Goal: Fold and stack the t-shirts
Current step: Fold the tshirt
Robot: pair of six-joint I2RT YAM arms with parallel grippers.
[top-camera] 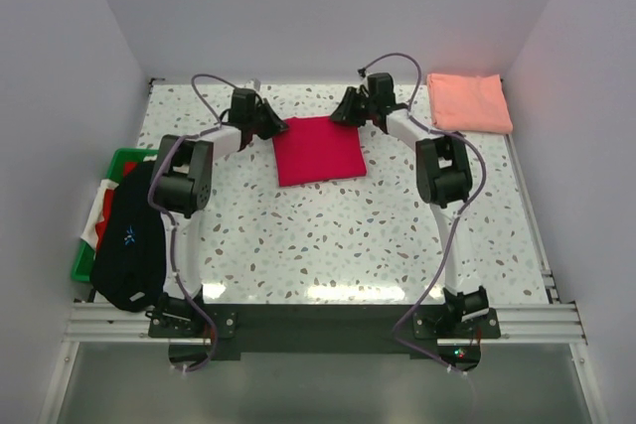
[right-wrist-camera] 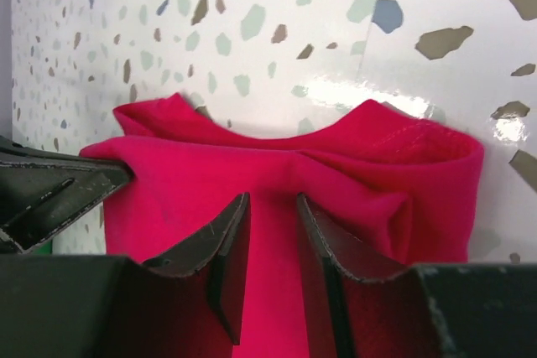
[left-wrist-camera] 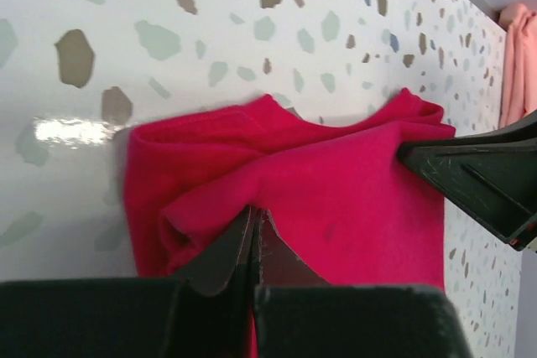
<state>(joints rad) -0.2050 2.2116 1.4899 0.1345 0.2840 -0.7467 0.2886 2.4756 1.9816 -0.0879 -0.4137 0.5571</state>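
From above, the folded red shirt [top-camera: 318, 151] lies on the tabletop [top-camera: 328, 235], the pink shirt [top-camera: 469, 102] well right of it. Left wrist: the left pincer [left-wrist-camera: 254, 224] is clenched on the red shirt's bunched edge. Right wrist: the right pincer [right-wrist-camera: 273, 215] is parted at that same edge.

We see a plain crimson t-shirt [top-camera: 318, 149] at centre and a plain salmon pink t-shirt [top-camera: 469, 102] at two o'clock. The table [top-camera: 298, 235] is white, flecked grey, brown and blue-green. At nine o'clock sit a green crate [top-camera: 121, 158] and a black bundle [top-camera: 129, 235] with small blue marks.
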